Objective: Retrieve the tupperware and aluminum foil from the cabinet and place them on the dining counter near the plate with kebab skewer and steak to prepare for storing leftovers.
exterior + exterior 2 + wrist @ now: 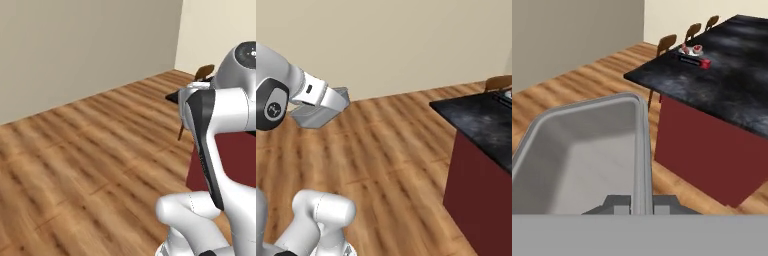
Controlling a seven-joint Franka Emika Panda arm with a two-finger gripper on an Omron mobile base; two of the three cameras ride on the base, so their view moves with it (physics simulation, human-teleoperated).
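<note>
In the left base view we see the white robot arm rising at the right over a bare wooden plank floor (90, 150), with beige walls behind. A wooden stool (202, 74) peeks out beside the arm, and the dark red base of the dining counter (235, 160) shows behind it.

In the right base view the arm reaches in from the left. At its end hangs the small pale grey rectangular plastic tupperware tub (318, 114), raised above the floor and well apart from the large counter with its glossy black marble-look top (481, 125) at the right.

In the hand view the claw (641, 205) is clenched on the tub's rim: one wall of the tub runs straight up from between the two finger tips, and the open hollow of the tub (582, 155) lies to the left of them. Beyond, on the far part of the black counter top, lie a long narrow black box with a red end (694, 61) and, just behind it, a small round white plate with food (692, 49). Three wooden stools stand along the counter's far side.
</note>
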